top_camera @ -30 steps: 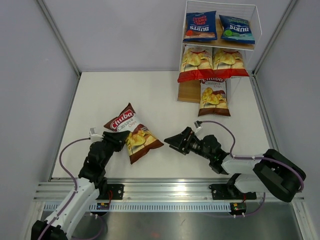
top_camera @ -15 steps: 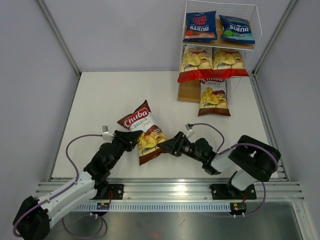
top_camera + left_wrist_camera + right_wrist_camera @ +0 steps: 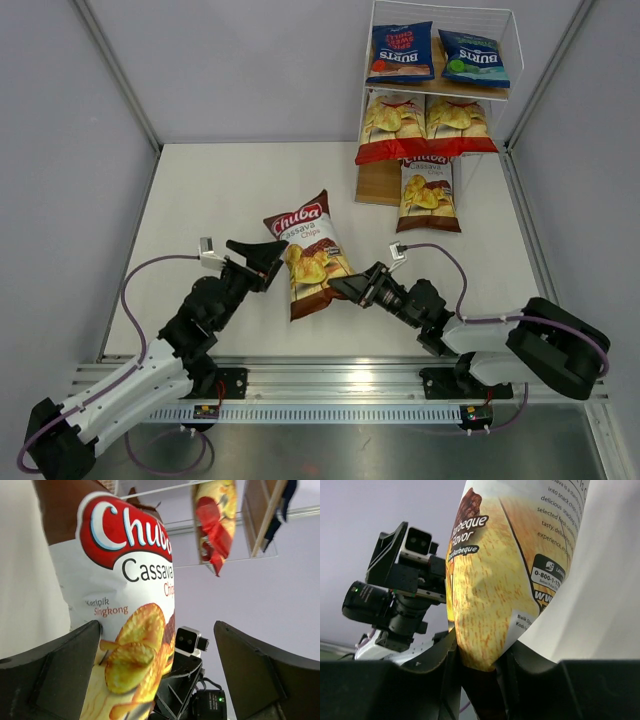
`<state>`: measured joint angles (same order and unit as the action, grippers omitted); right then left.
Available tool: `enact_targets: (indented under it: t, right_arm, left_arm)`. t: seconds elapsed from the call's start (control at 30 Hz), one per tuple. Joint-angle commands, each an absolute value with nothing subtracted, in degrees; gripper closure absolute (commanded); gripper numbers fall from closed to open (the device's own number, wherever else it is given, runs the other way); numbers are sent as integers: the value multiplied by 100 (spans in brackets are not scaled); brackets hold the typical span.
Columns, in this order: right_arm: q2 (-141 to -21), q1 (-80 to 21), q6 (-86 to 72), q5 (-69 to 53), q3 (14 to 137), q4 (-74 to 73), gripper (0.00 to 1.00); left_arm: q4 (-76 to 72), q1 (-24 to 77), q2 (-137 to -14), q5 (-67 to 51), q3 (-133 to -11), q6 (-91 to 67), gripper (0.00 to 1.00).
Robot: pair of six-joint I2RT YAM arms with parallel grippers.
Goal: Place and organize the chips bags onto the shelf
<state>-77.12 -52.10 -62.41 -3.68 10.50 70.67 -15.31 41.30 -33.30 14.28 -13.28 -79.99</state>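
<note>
A brown Chuba chips bag [image 3: 310,255] stands tilted above the table's middle, between my two arms. My right gripper [image 3: 345,290] is shut on its lower edge; the right wrist view shows the fingers pinching the bag's bottom corner [image 3: 485,655]. My left gripper [image 3: 262,262] is open beside the bag's left side. In the left wrist view the bag [image 3: 125,595] leans by the left finger [image 3: 60,670]. The shelf [image 3: 378,185] stands at the far right, holding two blue Burts bags [image 3: 400,52], two red-and-white bags [image 3: 392,125] and another brown bag [image 3: 428,192].
Grey walls close in the white table [image 3: 220,190] on three sides. The aluminium rail [image 3: 330,385] with both arm bases runs along the near edge. The bottom tier's left half shows bare wood next to the brown bag.
The left gripper opened and let go of the brown bag. The right gripper closed on the bag's lower edge. The bag moved right and farther from the rail.
</note>
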Motion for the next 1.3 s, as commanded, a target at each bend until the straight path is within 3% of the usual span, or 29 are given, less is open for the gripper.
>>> enact_targets:
  t: [0.0, 0.23, 0.5, 0.83, 1.27]
  right_arm:
    - [-6745, -5256, -5661, 456, 1028, 6472, 82]
    - [-4502, -5019, -5195, 1537, 1072, 3469, 84]
    - [-3121, -4088, -5116, 1784, 984, 2075, 84]
    - [-4332, -3165, -4281, 1126, 1599, 2881, 85]
    - [-6248, -2031, -4008, -694, 2478, 4059, 86]
  left_arm:
    - [-837, 4157, -2990, 1828, -1871, -7569, 1]
    - [1079, 4148, -2540, 2470, -2591, -6664, 1]
    - [2224, 4122, -3462, 2048, -3454, -5389, 1]
    - [1890, 4104, -3542, 1381, -3375, -4782, 1]
    - [2197, 4087, -3015, 1072, -3147, -4307, 1]
